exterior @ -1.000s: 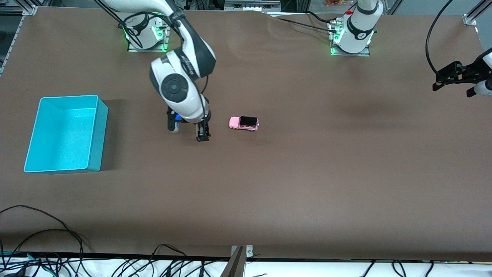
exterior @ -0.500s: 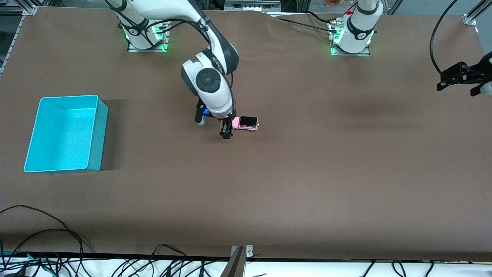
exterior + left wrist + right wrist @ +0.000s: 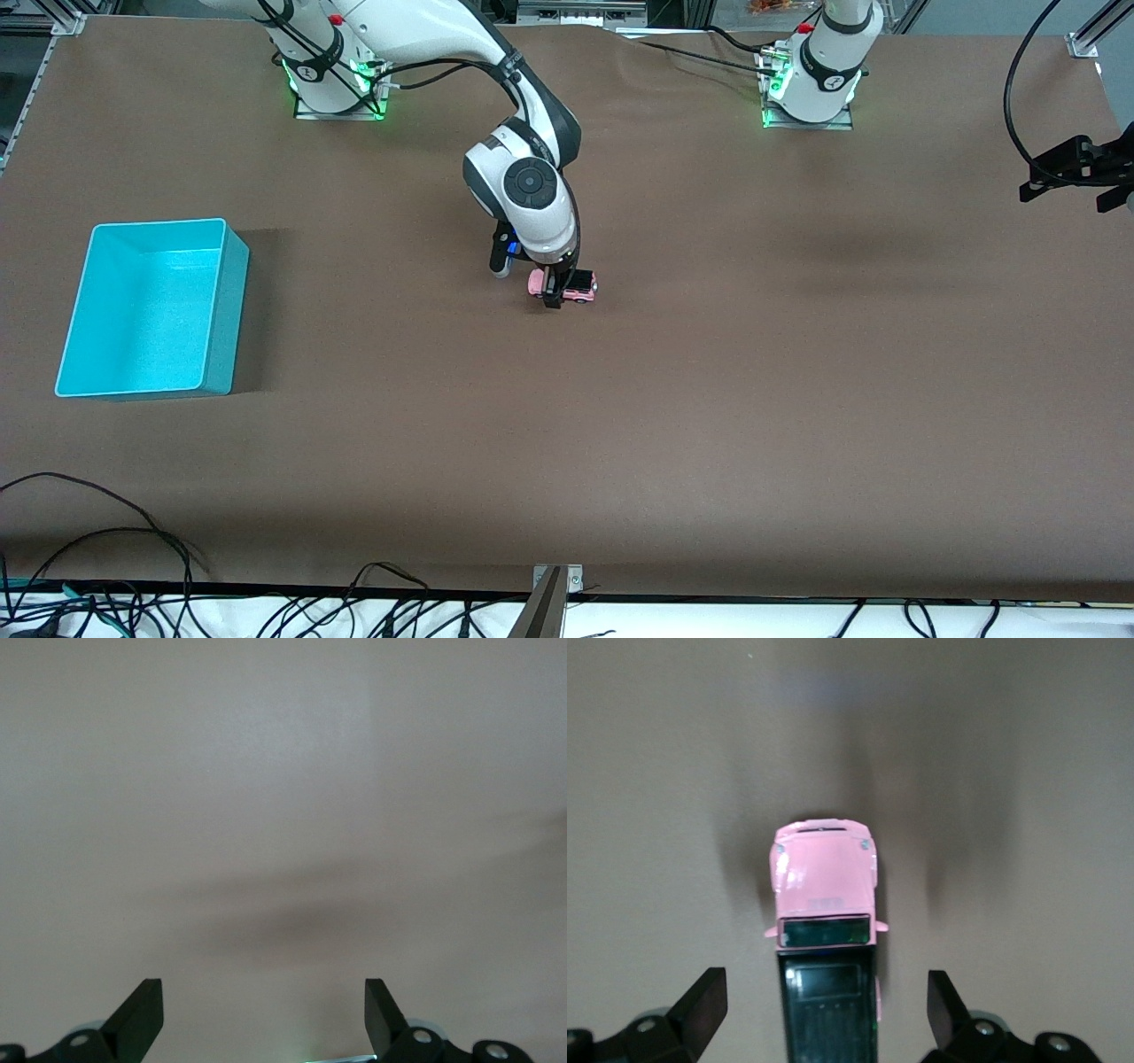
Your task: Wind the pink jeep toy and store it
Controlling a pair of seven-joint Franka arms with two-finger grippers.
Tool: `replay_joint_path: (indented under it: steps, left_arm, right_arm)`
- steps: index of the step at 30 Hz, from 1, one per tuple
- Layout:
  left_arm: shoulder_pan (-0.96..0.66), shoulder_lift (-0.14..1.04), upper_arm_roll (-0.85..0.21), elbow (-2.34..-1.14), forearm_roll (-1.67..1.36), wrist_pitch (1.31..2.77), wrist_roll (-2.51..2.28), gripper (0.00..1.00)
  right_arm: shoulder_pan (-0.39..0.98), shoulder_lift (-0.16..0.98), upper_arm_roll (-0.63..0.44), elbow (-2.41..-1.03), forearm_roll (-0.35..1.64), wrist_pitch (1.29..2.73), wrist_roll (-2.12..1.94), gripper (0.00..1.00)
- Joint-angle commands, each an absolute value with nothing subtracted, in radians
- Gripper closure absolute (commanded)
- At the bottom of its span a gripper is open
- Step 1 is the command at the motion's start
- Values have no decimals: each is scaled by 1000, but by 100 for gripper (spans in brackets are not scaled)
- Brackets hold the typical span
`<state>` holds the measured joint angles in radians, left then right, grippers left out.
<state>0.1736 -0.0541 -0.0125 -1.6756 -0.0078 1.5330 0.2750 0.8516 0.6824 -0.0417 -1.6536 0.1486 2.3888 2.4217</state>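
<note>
The toy car (image 3: 824, 904) has a light pink body, a black rear roof and what looks like a dark greenish windscreen. The bin (image 3: 151, 306) is turquoise. The table (image 3: 709, 399) is plain brown. Both arms are white with black joints and black fingers (image 3: 700, 1005).

No text, label, brand, number or sign can be read anywhere in these views; the small markings on the arm bases are not legible.

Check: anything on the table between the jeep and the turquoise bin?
Nothing: bare brown table between pink jeep toy and turquoise bin, per front view. Open right gripper straddles the jeep.
</note>
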Motion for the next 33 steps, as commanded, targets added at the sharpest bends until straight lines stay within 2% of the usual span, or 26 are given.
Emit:
replay_joint_path:
  steps: [1, 11, 13, 14, 17, 18, 20, 22, 28, 33]
  left_arm:
    - [184, -37, -15, -1632, -12, 1506, 270, 0]
    - [183, -34, -17, -1634, -12, 1499, 272, 0]
    - [183, -34, -17, -1634, -12, 1499, 272, 0]
    - [183, -34, -17, -1634, -12, 1499, 272, 0]
    - [183, -34, -17, -1634, -12, 1499, 272, 0]
    - [183, -34, -17, -1634, -12, 1499, 272, 0]
    - [183, -34, -17, -1634, -12, 1497, 272, 0]
    - [183, -34, -17, -1634, -12, 1497, 272, 0]
    - [181, -32, -17, -1634, -12, 1489, 272, 0]
    - [181, -32, -17, -1634, -12, 1488, 272, 0]
  right_arm:
    - [884, 710, -54, -1618, 147, 2388, 2444, 0]
    - [907, 745, -58, -1618, 143, 2388, 2462, 0]
    - [905, 746, -60, -1618, 140, 2388, 2465, 4]
    - [905, 746, -61, -1618, 140, 2387, 2465, 11]
    - [907, 746, -69, -1618, 138, 2387, 2465, 55]
    - [905, 746, -72, -1618, 138, 2387, 2464, 64]
    - [905, 744, -72, -1618, 137, 2387, 2461, 77]
    - [904, 742, -72, -1618, 129, 2387, 2459, 85]
    - [903, 715, -100, -1617, 104, 2372, 2453, 85]
    - [900, 680, -130, -1594, 72, 2292, 2392, 85]
